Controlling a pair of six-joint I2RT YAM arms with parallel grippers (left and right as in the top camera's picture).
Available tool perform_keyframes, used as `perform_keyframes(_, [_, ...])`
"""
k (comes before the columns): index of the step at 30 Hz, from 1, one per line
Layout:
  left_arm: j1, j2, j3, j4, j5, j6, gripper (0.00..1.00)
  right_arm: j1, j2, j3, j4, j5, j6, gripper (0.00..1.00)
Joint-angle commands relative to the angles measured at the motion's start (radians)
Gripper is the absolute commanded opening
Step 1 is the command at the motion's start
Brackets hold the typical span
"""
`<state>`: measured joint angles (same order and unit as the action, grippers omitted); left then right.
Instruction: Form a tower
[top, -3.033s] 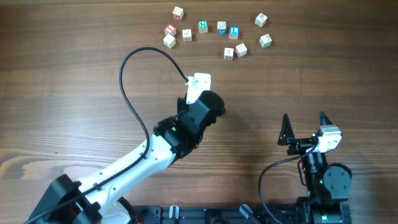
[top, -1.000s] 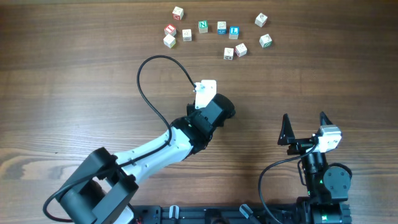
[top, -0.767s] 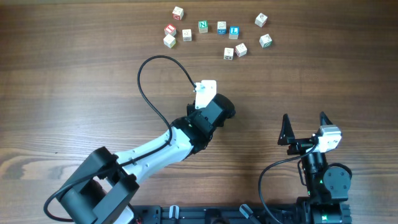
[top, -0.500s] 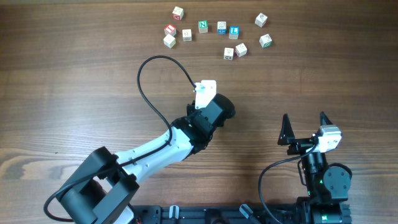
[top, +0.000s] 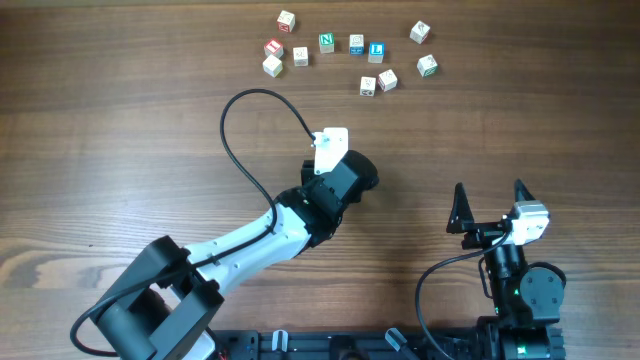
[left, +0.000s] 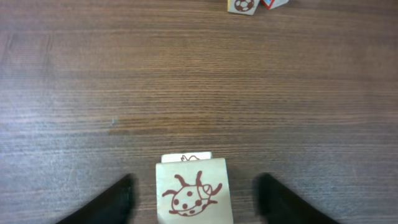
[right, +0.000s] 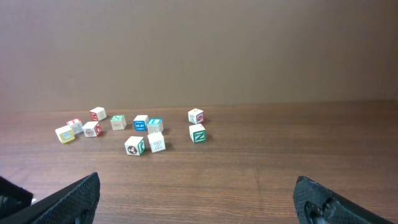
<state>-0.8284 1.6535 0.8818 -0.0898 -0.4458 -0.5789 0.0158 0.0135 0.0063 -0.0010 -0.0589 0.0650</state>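
The tower (left: 193, 196) shows only in the left wrist view. Its top cube bears a red ladybug drawing, and the edge of a lower cube (left: 186, 158) peeks out just beyond it. My left gripper (left: 194, 190) straddles that top cube. It is open, with bare wood showing between each dark finger (left: 115, 202) and the cube's sides. In the overhead view the left wrist (top: 335, 180) covers the tower. My right gripper (top: 490, 213) rests open near the front right with nothing between its fingers (right: 68, 199).
Several loose letter cubes (top: 350, 55) lie scattered along the far side of the wooden table (top: 120, 130). The right wrist view shows them too (right: 143, 127). Two of them (left: 244, 5) sit at the top edge of the left wrist view. A black cable (top: 235, 130) loops left of the left wrist.
Three seconds ago the left arm was slightly further left and has since shifted right. Over the last second almost nothing in the overhead view has moved. The right arm stays still.
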Motion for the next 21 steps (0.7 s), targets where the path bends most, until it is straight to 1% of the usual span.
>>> perform_keyframes(1, [0.0,-0.002,0.004,0.009,-0.019,0.023,1.0,-0.004,-0.006,-0.001,0.002,-0.001,-0.011,1.0])
perform_keyframes(3, [0.0,-0.028,0.013,0.013,-0.019,0.049,1.0,-0.004,-0.006,-0.001,0.003,-0.001,-0.01,1.0])
perform_keyframes(5, [0.004,-0.067,0.038,0.01,-0.019,0.126,1.0,-0.004,-0.006,-0.001,0.002,-0.001,-0.01,1.0])
perform_keyframes(6, [0.024,-0.112,0.078,-0.019,-0.019,0.181,1.0,-0.004,-0.006,-0.001,0.002,-0.001,-0.01,1.0])
perform_keyframes(7, [0.046,-0.148,0.114,-0.053,-0.019,0.202,1.0,-0.004,-0.006,-0.001,0.003,-0.001,-0.01,0.99])
perform_keyframes(8, [0.111,-0.217,0.19,-0.13,-0.019,0.21,1.0,-0.004,-0.006,-0.001,0.003,-0.001,-0.01,0.99])
perform_keyframes(10, [0.216,-0.298,0.251,-0.203,-0.019,0.209,1.0,-0.004,-0.006,-0.001,0.002,-0.001,-0.01,1.0])
perform_keyframes(12, [0.334,-0.374,0.254,-0.24,-0.019,0.208,1.0,-0.004,-0.006,-0.001,0.002,-0.001,-0.01,1.0])
perform_keyframes(13, [0.409,-0.404,0.254,-0.291,-0.018,0.207,1.0,-0.004,-0.006,-0.001,0.002,-0.001,-0.01,1.0])
perform_keyframes(14, [0.442,-0.41,0.254,-0.323,-0.014,0.204,1.0,-0.004,-0.006,-0.001,0.003,0.0,-0.014,1.0])
perform_keyframes(15, [0.489,-0.411,0.254,-0.371,0.009,0.204,1.0,-0.004,-0.006,-0.001,0.003,0.008,-0.019,1.0])
perform_keyframes(17, [0.563,-0.401,0.254,-0.441,0.126,0.167,1.0,-0.004,-0.006,-0.001,0.003,0.021,-0.048,1.0])
perform_keyframes(18, [0.592,-0.389,0.253,-0.449,0.202,0.168,1.0,-0.004,-0.006,-0.001,0.002,-0.003,-0.015,1.0])
perform_keyframes(19, [0.602,-0.378,0.253,-0.45,0.23,0.168,1.0,-0.004,-0.006,-0.001,0.004,-0.041,0.09,0.99])
perform_keyframes(21, [0.602,-0.359,0.253,-0.463,0.236,0.182,1.0,-0.004,0.003,-0.001,0.014,-0.122,0.502,1.0])
